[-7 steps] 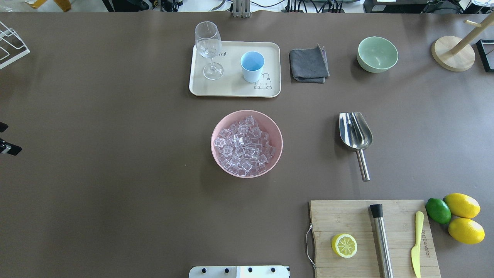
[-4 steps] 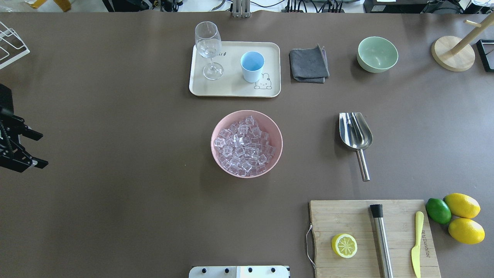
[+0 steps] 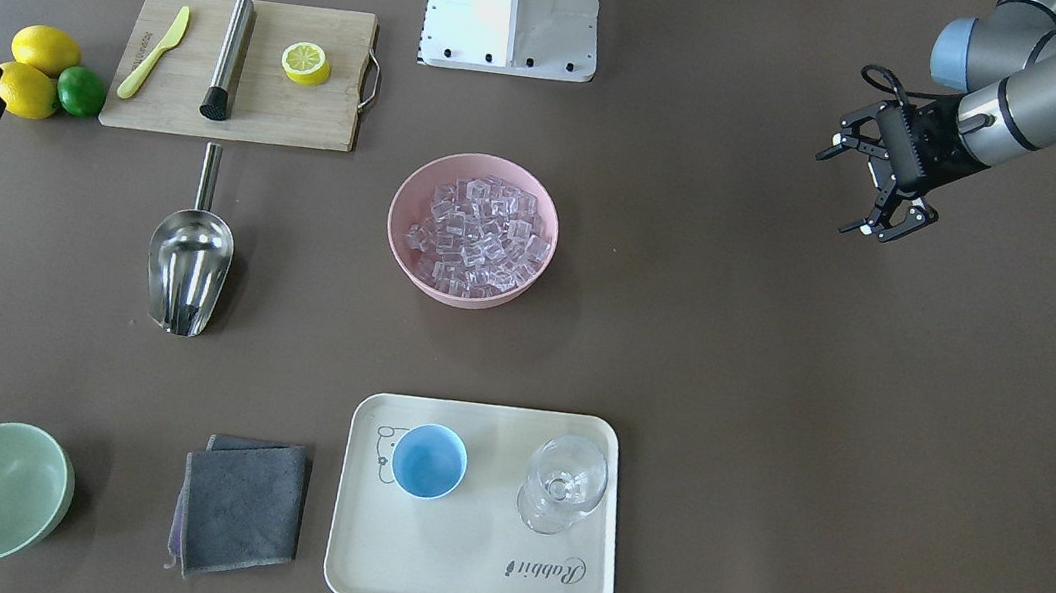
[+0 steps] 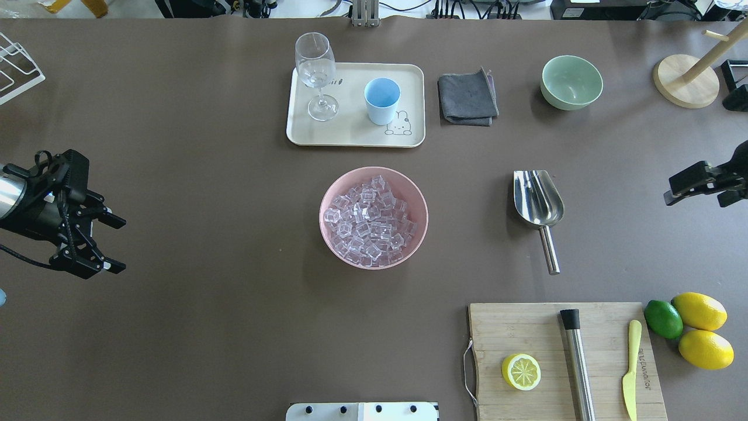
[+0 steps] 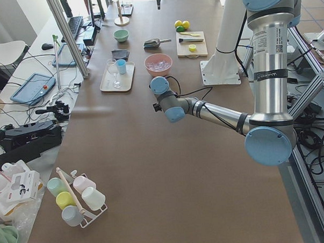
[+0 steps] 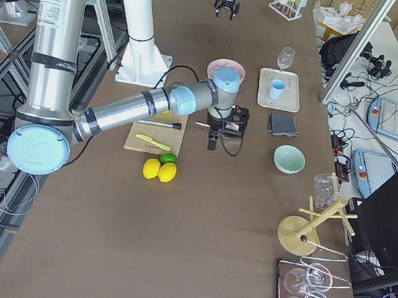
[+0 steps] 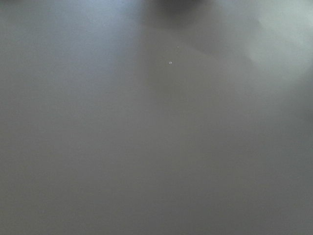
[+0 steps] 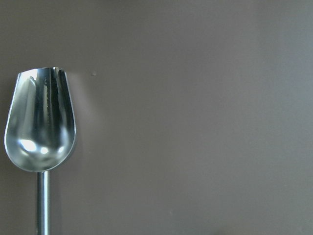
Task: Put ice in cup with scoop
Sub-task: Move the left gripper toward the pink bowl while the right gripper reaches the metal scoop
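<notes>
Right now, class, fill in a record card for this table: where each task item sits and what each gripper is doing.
ice: heaped in pink bowl
cup: upright, empty, on tray beside wine glass
scoop: lying on table, untouched, empty
left gripper: open, holding nothing
right gripper: at table edge, partly cropped, jaws open

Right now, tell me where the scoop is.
In the overhead view the scoop lies flat right of the pink bowl, just beyond the cutting board, handle pointing toward the robot.
</notes>
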`<state>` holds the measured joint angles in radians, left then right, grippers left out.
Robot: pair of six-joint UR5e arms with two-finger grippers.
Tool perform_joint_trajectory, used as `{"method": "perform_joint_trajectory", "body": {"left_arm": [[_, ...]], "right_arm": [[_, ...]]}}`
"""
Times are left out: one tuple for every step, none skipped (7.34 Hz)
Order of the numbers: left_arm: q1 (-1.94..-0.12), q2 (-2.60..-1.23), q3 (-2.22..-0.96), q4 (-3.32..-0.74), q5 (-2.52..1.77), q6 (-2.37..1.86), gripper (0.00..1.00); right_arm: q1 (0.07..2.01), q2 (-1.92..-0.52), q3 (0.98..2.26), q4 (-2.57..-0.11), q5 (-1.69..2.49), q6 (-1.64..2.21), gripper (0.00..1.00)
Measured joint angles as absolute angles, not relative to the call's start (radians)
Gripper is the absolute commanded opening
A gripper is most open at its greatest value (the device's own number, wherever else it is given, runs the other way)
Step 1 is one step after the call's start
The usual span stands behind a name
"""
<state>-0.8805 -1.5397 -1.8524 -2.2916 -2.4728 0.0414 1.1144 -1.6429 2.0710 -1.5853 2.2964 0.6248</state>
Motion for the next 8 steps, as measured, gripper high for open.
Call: {"method": "perform_joint_trajectory", "body": {"left_arm": [[-0.874,-1.55,-1.861,-2.292,-2.474,0.044,0.98],[-0.869,-1.556,-1.88,-2.285,-2.473,0.045,0.98],[-0.855,-1.559,-1.91,-2.242,-2.466,0.048,0.98],[-0.806,-1.565,-1.936,-2.197,-2.418,0.05,0.98],[-0.757,-1.578,-1.949,-2.181,-2.342,0.05,0.98],[-0.725,-1.586,-1.954,-2.181,-2.29,0.05,0.98],[-0.708,-1.59,-1.95,-2.188,-2.265,0.05,0.98],[-0.689,-1.595,-1.942,-2.217,-2.254,0.05,0.98]], "right_arm": [[1.042,-1.611,2.076,-1.586,2.285,0.71,1.0],[0.97,-1.577,2.075,-1.587,2.261,0.79,1.0],[0.897,-1.551,2.073,-1.587,2.225,0.844,1.0],[0.826,-1.529,2.069,-1.586,2.185,0.885,1.0],[0.771,-1.514,2.062,-1.582,2.148,0.915,1.0],[0.729,-1.506,2.047,-1.576,2.116,0.93,1.0],[0.695,-1.493,2.014,-1.55,2.086,0.939,1.0],[0.675,-1.48,1.97,-1.513,2.071,0.947,0.99]]}}
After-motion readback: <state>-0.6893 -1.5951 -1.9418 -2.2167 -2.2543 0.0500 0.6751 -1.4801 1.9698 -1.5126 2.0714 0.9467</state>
